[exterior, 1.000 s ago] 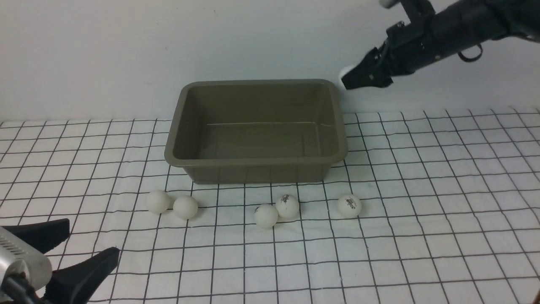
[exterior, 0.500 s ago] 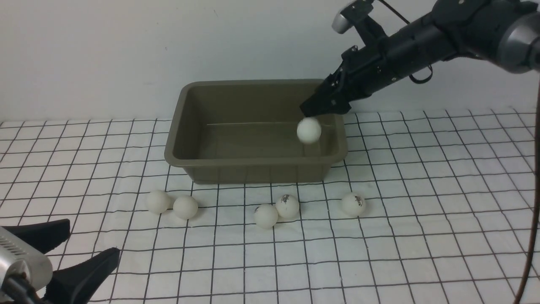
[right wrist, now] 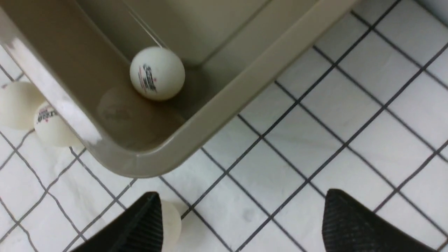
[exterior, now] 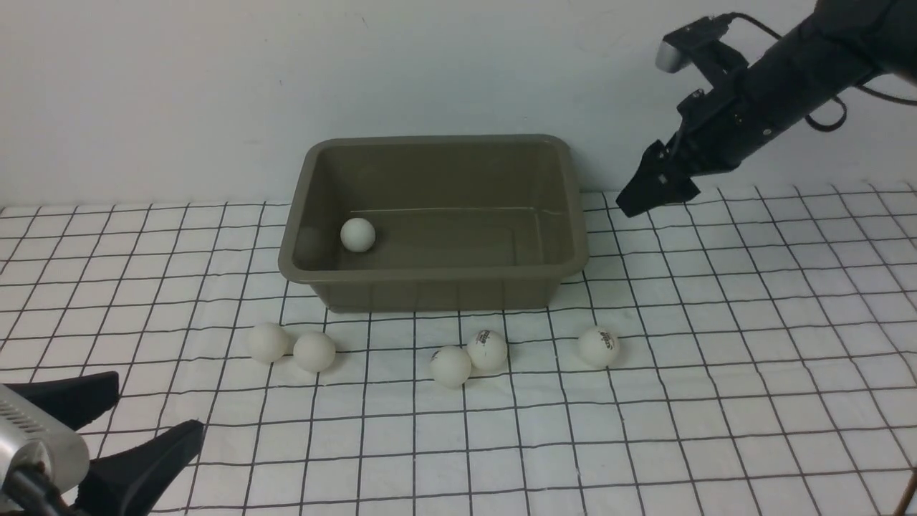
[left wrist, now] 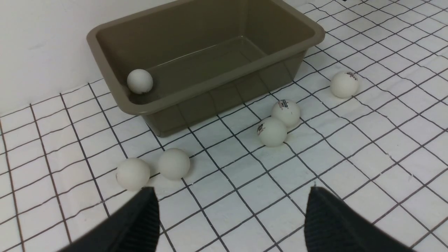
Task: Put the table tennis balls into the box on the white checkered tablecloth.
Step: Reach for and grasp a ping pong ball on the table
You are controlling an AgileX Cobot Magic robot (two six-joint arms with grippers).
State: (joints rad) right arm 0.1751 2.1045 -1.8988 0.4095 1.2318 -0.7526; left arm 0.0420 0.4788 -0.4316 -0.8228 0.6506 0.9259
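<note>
While one table tennis ball (exterior: 357,234) rests inside the box (exterior: 437,290) by its left wall, five other balls (exterior: 450,366) lie on the white checkered tablecloth (exterior: 716,358) in front of it | right pincer (exterior: 634,204) hangs released, empty, raised off the box's right side | left pincer (exterior: 154,408) spread wide, empty, low at near left

The left arm (exterior: 32,448) sits low at the near left corner of the front view, with only its silver wrist and 2 black fingers (exterior: 147,459) showing. The left jaws stand wide apart with nothing between them, as the left wrist view also shows. The right arm (exterior: 781,79) reaches in from the upper right, sloping down and leftward, raised in the air. The right jaws point downward, their 2 fingers (right wrist: 353,227) spread wide and empty.
</note>
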